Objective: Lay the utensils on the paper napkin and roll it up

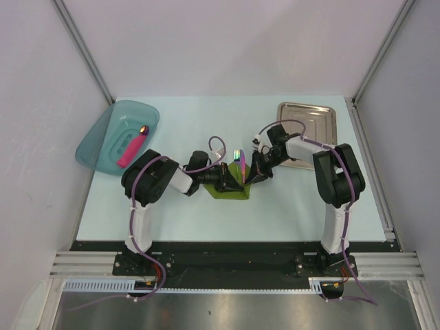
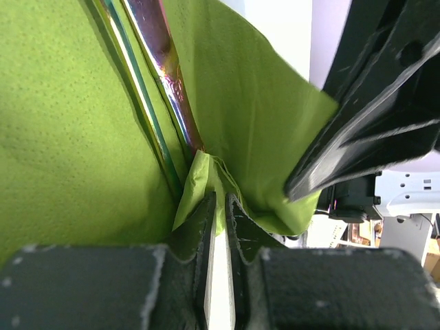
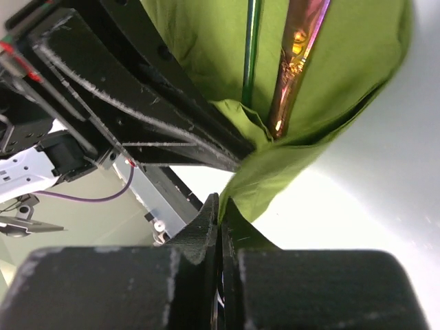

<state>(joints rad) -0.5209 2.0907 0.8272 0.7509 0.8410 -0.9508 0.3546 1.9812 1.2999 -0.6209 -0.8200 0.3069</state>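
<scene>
The olive-green paper napkin (image 1: 232,192) lies mid-table, still open under the two iridescent utensils (image 1: 238,157), whose tips stick out at the far side. Both grippers meet over it. My left gripper (image 1: 229,183) pinches a fold of the napkin (image 2: 89,137) between its nearly touching tips (image 2: 221,203), right at the near ends of the utensils (image 2: 165,75). My right gripper (image 1: 251,174) is shut on a hanging corner of the napkin (image 3: 275,172) at its tips (image 3: 220,203); the utensils (image 3: 297,62) lie uncovered on the open napkin. The left gripper's fingers (image 3: 144,110) cross the right wrist view.
A teal translucent tub (image 1: 93,148) at the back left holds a pink bar (image 1: 130,150). A silver metal tray (image 1: 309,117) sits at the back right, close behind the right arm. Enclosure walls ring the table.
</scene>
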